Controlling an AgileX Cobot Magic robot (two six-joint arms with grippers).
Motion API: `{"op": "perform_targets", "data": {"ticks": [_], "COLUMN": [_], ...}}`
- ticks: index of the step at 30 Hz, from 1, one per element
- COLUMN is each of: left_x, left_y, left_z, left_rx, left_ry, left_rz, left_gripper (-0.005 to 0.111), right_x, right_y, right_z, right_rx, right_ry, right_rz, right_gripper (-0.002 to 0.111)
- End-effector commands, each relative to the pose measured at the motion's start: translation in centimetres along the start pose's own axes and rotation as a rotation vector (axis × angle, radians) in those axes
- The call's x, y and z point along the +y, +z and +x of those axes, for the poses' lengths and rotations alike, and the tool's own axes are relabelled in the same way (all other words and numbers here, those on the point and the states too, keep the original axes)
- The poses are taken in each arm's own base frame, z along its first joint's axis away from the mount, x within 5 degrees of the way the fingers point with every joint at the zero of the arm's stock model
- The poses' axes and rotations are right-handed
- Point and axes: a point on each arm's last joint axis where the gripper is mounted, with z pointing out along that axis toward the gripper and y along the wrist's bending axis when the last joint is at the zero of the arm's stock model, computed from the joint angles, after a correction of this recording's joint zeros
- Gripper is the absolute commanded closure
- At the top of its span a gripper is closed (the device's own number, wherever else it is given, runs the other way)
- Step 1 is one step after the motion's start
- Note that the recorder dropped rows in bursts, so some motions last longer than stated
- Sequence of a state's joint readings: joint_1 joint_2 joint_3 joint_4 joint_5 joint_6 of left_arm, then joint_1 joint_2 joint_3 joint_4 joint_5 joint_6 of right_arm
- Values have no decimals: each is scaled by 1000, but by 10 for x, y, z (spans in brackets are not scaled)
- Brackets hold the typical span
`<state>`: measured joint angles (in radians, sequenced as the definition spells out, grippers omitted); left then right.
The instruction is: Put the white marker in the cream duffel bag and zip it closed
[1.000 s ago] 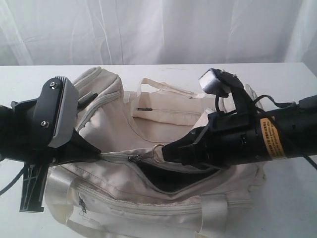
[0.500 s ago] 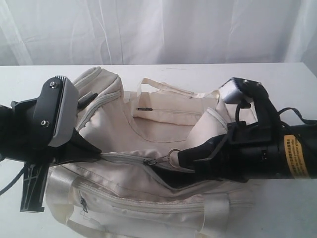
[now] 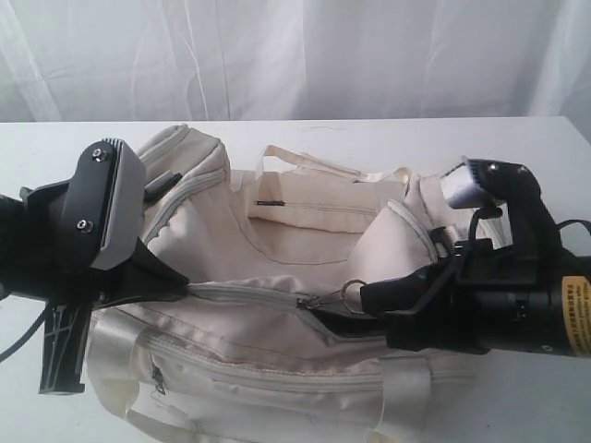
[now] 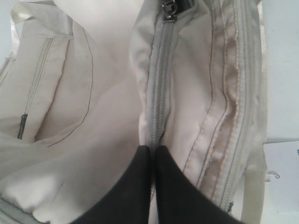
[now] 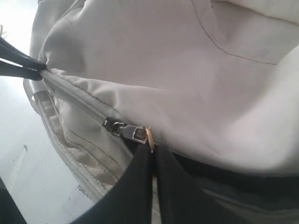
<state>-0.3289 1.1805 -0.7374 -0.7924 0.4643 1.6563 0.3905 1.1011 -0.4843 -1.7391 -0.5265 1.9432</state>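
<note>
cream duffel bag [image 3: 277, 240] looks half zipped; left gripper [image 4: 153, 151] clamps the zip end [image 4: 154, 137], right gripper [image 5: 153, 156] clamps the ring pull [image 5: 149, 137]; white marker unseen.

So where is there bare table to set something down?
Bare table runs behind the bag, along the curtain, and at the front right corner below the right arm. The bag's top is crowded: left gripper pinches its zipper end, right gripper grips the pull.

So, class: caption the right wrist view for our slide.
Right tool shut on the ring pull, cream duffel bag partly zipped.
</note>
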Motion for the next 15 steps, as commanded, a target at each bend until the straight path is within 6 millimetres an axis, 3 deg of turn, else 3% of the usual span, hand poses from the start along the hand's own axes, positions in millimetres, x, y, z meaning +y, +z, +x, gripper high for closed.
{"op": "perform_targets", "data": {"ticks": [1, 15], "left_x": [0, 0], "left_y": [-1, -1], "left_z": [-3, -3], "left_rx": [-14, -14], "left_ry": [-11, -15], "left_rz": [0, 1], "left_gripper": [107, 107], "right_x": [-2, -6], "right_y": [-6, -14], "right_z": [-1, -8], "right_rx": [-37, -116], "right_ry": [-7, 17], "right_rz": [47, 133], "right_gripper": [108, 108]}}
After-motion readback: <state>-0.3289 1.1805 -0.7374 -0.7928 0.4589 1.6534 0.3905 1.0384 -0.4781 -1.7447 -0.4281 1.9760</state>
